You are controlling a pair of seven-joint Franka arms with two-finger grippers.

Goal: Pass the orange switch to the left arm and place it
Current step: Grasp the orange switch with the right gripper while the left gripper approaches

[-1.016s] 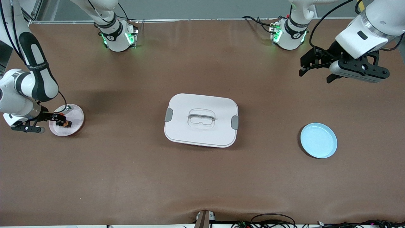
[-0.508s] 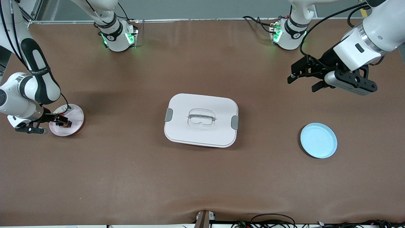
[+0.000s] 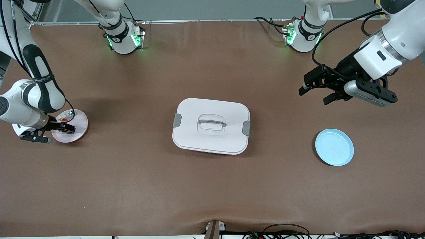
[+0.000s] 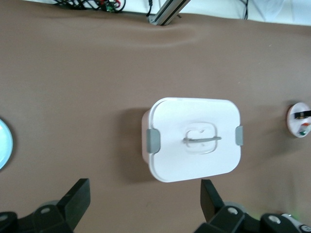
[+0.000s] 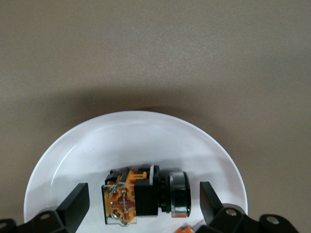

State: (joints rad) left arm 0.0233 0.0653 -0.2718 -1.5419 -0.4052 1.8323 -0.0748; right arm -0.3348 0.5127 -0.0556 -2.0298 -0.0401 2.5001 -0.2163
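Note:
The orange switch is a black block with orange marks, lying on its side on a pink plate at the right arm's end of the table. My right gripper is low over that plate and open, one finger on each side of the switch with gaps showing. In the front view the right gripper covers the switch. The white box sits mid-table. My left gripper hangs open and empty over bare table between the box and the left arm's base. The left wrist view shows the left gripper and the box.
A light blue plate lies toward the left arm's end, nearer the front camera than the left gripper. A small silver-and-clear part also rests on the pink plate. Cables run along the table's near edge.
The left arm has swung its gripper toward the box. The right arm has shifted slightly and settled lower over the pink plate around the switch.

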